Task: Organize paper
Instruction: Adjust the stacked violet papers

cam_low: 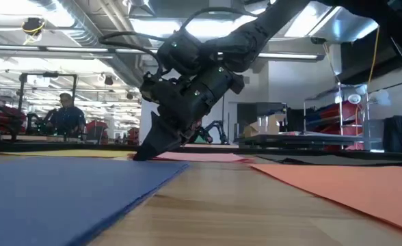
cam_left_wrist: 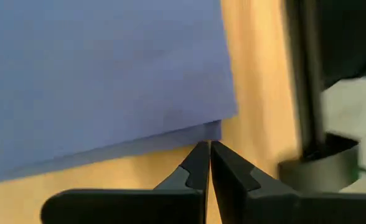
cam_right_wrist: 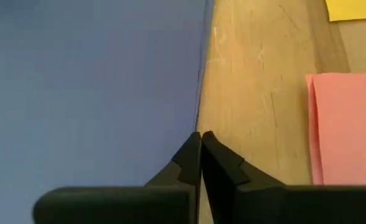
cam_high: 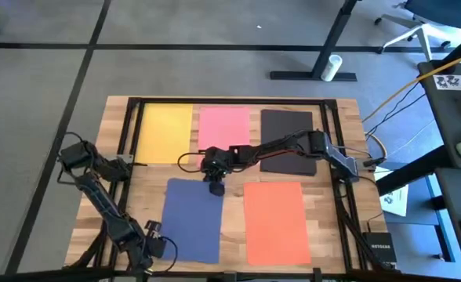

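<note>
Five sheets of paper lie flat on the wooden table: yellow [cam_high: 166, 131], pink [cam_high: 224, 129] and black [cam_high: 287, 141] along the far side, navy blue [cam_high: 193, 221] and orange [cam_high: 276, 222] along the near side. My right gripper [cam_high: 215, 188] reaches in from the right and is shut, its tips down at the navy sheet's far right corner. My left gripper [cam_high: 158, 247] is shut beside the navy sheet's near left corner [cam_left_wrist: 223, 124]. My right gripper comes slanting down from the far right, and its shut fingertips [cam_low: 141, 154] meet the table at the navy sheet's edge [cam_right_wrist: 195, 121]. Whether any paper lies between the fingers I cannot tell. The sheet lies flat. My left gripper's shut fingertips [cam_left_wrist: 201, 152] stand at the navy sheet's edge [cam_left_wrist: 195, 135]; whether they touch it I cannot tell.
A black metal frame [cam_high: 128, 129] runs around the table's edges. Bare wood [cam_high: 232, 223] shows between the navy and orange sheets. In the low view a person [cam_low: 65, 113] sits far off in the room behind. A white cylinder [cam_high: 334, 66] lies on the floor beyond the table.
</note>
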You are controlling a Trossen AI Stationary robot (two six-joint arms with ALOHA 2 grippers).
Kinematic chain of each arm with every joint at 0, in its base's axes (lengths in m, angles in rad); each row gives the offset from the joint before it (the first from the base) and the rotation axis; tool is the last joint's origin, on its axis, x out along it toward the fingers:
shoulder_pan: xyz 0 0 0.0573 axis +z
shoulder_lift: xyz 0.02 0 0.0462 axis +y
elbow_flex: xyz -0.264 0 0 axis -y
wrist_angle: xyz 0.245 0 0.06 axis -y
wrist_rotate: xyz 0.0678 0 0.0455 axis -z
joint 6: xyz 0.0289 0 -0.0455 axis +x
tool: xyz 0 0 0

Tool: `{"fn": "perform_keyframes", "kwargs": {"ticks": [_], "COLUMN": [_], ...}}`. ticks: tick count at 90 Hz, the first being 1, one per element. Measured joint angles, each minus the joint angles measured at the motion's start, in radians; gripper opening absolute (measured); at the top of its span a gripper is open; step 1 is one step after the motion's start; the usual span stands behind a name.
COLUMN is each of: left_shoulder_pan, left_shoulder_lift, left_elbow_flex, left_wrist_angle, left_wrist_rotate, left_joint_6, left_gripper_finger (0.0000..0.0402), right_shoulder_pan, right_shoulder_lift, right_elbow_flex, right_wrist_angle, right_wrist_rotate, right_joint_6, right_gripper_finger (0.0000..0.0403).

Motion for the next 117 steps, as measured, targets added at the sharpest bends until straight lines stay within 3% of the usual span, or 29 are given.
{"fn": "perform_keyframes", "kwargs": {"ticks": [76, 117], "left_shoulder_pan": [0.016, 0.009], "left_shoulder_lift": [0.001, -0.083], "left_elbow_flex": [0.0, 0.034], "left_wrist_angle": [0.012, -0.221], "left_wrist_rotate": [-0.009, -0.104], "left_joint_6": [0.009, -0.007], "left_gripper_finger": [0.0, 0.0], "right_shoulder_pan": [0.001, 0.002], "right_shoulder_lift": [-0.026, -0.113], "right_elbow_flex": [-0.002, -0.004], "right_wrist_angle": [-0.029, -0.125], "right_wrist_rotate": [0.023, 0.058], "right_joint_6": [-0.026, -0.049], "right_gripper_finger": [0.0001, 0.0001]}}
